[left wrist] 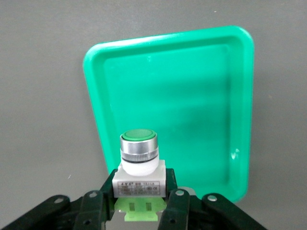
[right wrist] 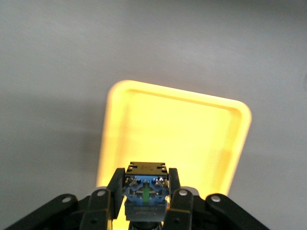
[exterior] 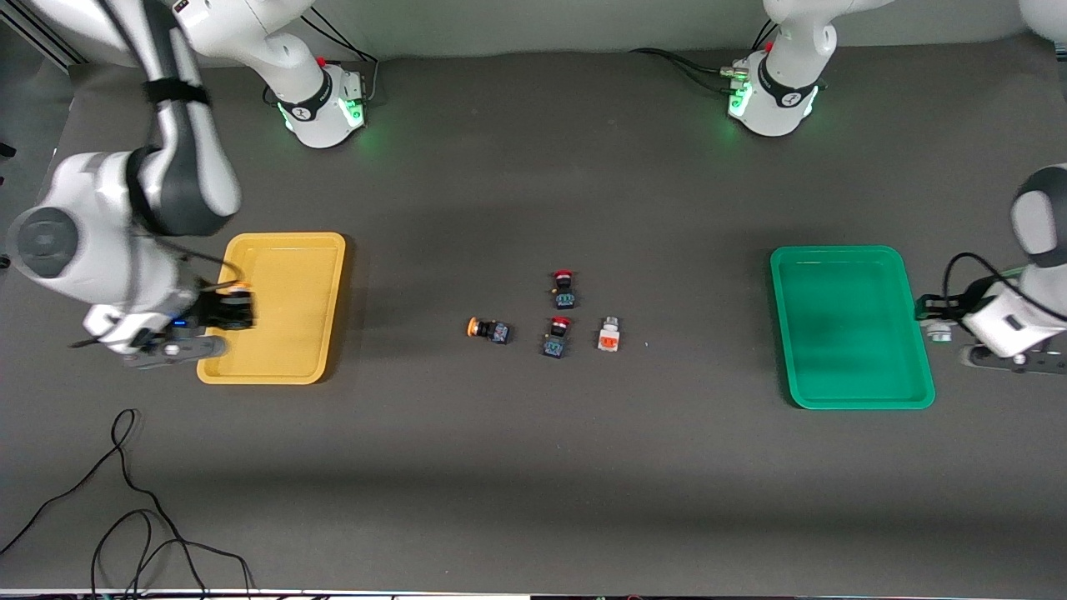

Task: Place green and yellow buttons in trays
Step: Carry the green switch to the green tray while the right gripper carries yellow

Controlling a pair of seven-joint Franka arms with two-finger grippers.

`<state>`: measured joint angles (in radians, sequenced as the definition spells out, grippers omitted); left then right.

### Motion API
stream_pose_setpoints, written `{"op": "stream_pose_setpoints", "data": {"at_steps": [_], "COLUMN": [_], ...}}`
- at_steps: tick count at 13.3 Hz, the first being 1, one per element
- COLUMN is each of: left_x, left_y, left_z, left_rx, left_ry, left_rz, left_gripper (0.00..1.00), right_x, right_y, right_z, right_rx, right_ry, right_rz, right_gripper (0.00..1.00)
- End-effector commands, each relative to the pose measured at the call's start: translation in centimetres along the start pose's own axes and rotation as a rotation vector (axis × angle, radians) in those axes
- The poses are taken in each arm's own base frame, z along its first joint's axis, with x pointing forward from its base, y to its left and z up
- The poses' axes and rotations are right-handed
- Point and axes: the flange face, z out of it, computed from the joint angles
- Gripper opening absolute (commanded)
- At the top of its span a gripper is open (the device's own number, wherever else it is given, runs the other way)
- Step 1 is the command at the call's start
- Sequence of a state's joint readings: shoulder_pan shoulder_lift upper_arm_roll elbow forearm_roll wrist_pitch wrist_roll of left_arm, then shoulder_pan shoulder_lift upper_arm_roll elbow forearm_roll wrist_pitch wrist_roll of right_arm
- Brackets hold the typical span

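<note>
Mid-table: two red-capped switches (exterior: 562, 312); left tool (left wrist: 139, 201) clamps green button (left wrist: 138, 160), right tool (right wrist: 145, 199) clamps yellow button (right wrist: 145, 191).

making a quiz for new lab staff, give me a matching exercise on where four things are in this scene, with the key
Things:
1. green button
2. yellow tray
3. white button with orange face
4. left gripper

Places or states:
A. lying on the table between the two trays
B. under the right gripper, which is shut on a blue-and-black button
C. held up beside the green tray
D. shut on a white-bodied button

Pairs: 1-C, 2-B, 3-A, 4-D
</note>
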<state>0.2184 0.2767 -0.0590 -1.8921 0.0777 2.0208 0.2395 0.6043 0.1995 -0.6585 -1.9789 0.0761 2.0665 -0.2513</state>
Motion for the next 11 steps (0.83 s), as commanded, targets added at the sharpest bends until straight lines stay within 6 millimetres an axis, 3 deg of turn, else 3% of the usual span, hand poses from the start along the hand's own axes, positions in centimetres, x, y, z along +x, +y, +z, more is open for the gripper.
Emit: {"op": "stream_pose_setpoints", "data": {"at_steps": [1, 3, 6, 9, 10, 11], "left_x": [-2.6, -3.9, -4.4, -4.4, -4.4, -4.3], "left_y": [-0.6, -0.4, -0.5, -1.3, -1.2, -1.2], "left_z": [4.8, 9.8, 14.6, 16.7, 16.9, 16.9], "left_rx": [0.016, 0.02, 0.014, 0.01, 0.008, 0.009], "left_ry": [0.06, 0.115, 0.151, 0.159, 0.158, 0.158], "left_rz": [0.05, 0.048, 0.038, 0.039, 0.04, 0.042], "left_gripper": [0.0, 0.0, 0.0, 0.0, 0.01, 0.78], "right_x": [-3.5, -4.9, -5.6, -5.4, -5.1, -4.7], "right_y": [3.2, 4.9, 5.6, 5.2, 5.1, 5.2], "right_z": [7.2, 13.6, 18.3, 18.2, 17.9, 17.5], "right_rx": [0.019, 0.009, 0.101, 0.117, 0.119, 0.119], "right_ry": [0.056, 0.075, 0.087, 0.098, 0.103, 0.113], "right_rz": [-0.033, -0.024, -0.042, -0.044, -0.035, -0.035], "right_gripper": [0.31, 0.31, 0.31, 0.32, 0.58, 0.98]}}
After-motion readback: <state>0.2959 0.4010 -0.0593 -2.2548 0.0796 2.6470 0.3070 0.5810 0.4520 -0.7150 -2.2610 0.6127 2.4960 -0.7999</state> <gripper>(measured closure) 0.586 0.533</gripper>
